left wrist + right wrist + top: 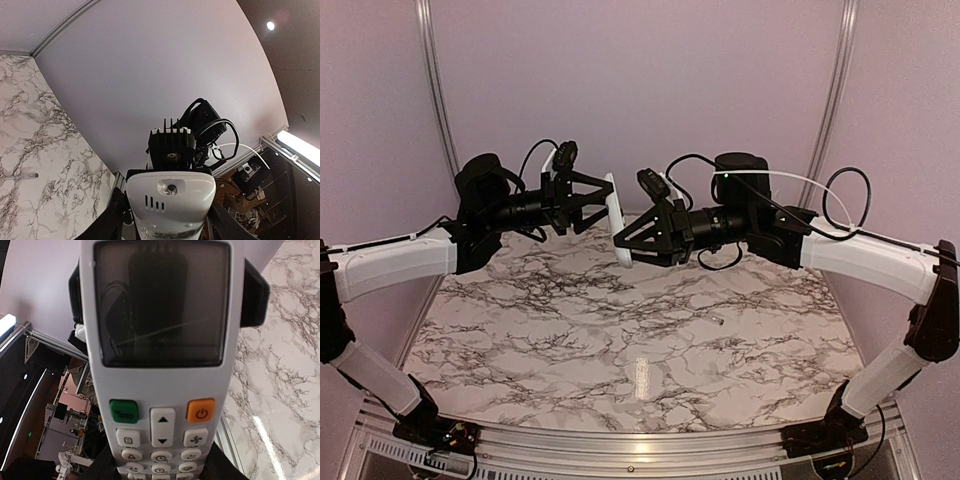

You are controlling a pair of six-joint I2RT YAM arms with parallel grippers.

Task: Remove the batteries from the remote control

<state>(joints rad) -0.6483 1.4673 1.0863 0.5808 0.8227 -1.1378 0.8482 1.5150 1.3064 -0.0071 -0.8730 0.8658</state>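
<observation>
The remote control (616, 215) is a white handset held in the air between both arms, above the far part of the marble table (570, 340). My right gripper (625, 245) is shut on its lower half. In the right wrist view its face (157, 390) shows a dark screen, green and orange buttons, and my right gripper (159, 467) at its sides. My left gripper (603, 200) straddles the upper end. The left wrist view shows that end (170, 200) with its small lens between my left gripper (167, 212), fingers close beside it, jaws still apart. The batteries are hidden.
A thin pale stick (20, 176) lies on the marble table, also visible from above as the stick (718, 322) right of centre. Aluminium posts (435, 90) and pale walls close in the back and sides.
</observation>
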